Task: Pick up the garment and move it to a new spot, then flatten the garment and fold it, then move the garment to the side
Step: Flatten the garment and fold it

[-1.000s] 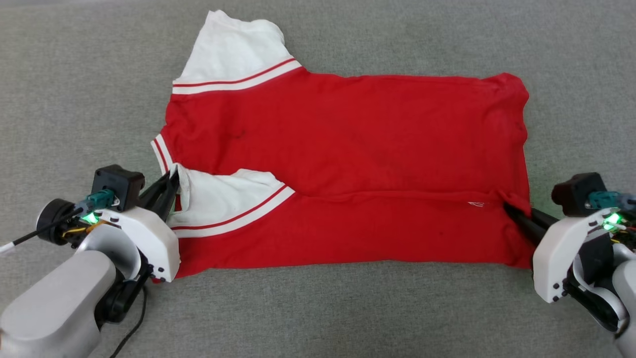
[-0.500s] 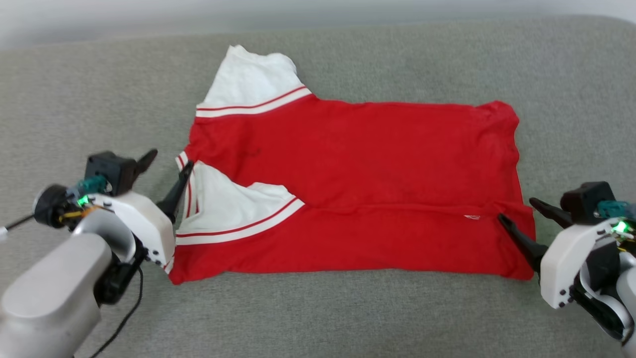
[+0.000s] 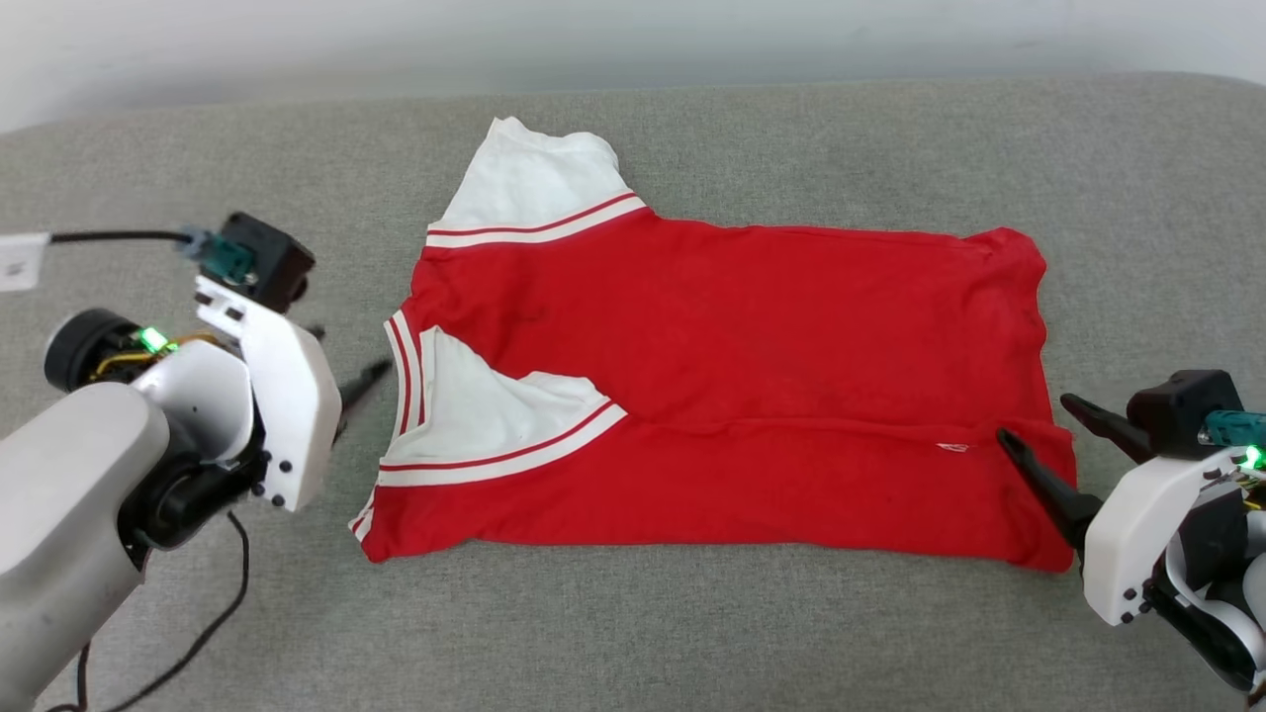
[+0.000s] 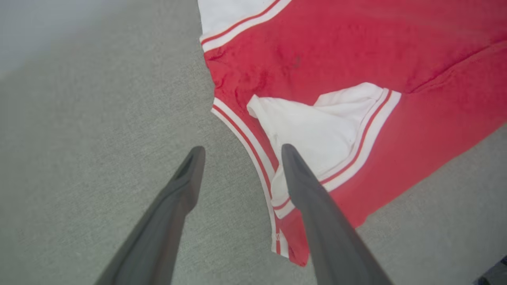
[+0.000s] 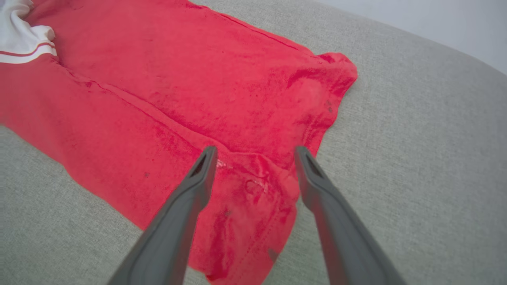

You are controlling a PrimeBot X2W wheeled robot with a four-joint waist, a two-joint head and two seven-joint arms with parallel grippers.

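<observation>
Garment between left hand, right hand (both spread) — unheld.

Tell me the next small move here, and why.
Probably lift both tools clear and carry them to the far edge for the second fold. The left tool and right tool stand open at the ends of the garment, holding nothing. Its near side already lies folded over with the near sleeve tucked in, while the far sleeve juts out on the grey cushion.
</observation>
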